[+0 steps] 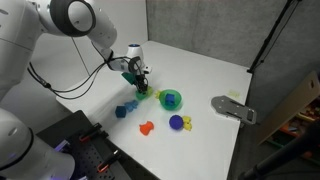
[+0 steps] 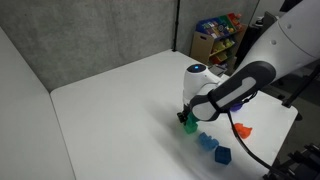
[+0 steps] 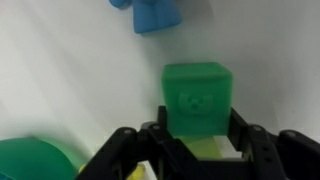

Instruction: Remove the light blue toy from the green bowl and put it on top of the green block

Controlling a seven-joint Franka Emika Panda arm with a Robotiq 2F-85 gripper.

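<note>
Bracketing green block [image 3: 200,95], perhaps embossed: claw [image 3: 200,127]

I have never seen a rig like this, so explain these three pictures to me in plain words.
The white machine is a robot arm with a two-fingered gripper at its end. Two pictures come from cameras standing outside it, at different places around the white table. The third comes from a camera on the wrist, looking out past the gripper. On the table lie a green bowl, a purple ball, an orange piece, some blue pieces and a grey object. The green block sits between the black fingers. The pictures do not show whether they are pressing on it.
</note>
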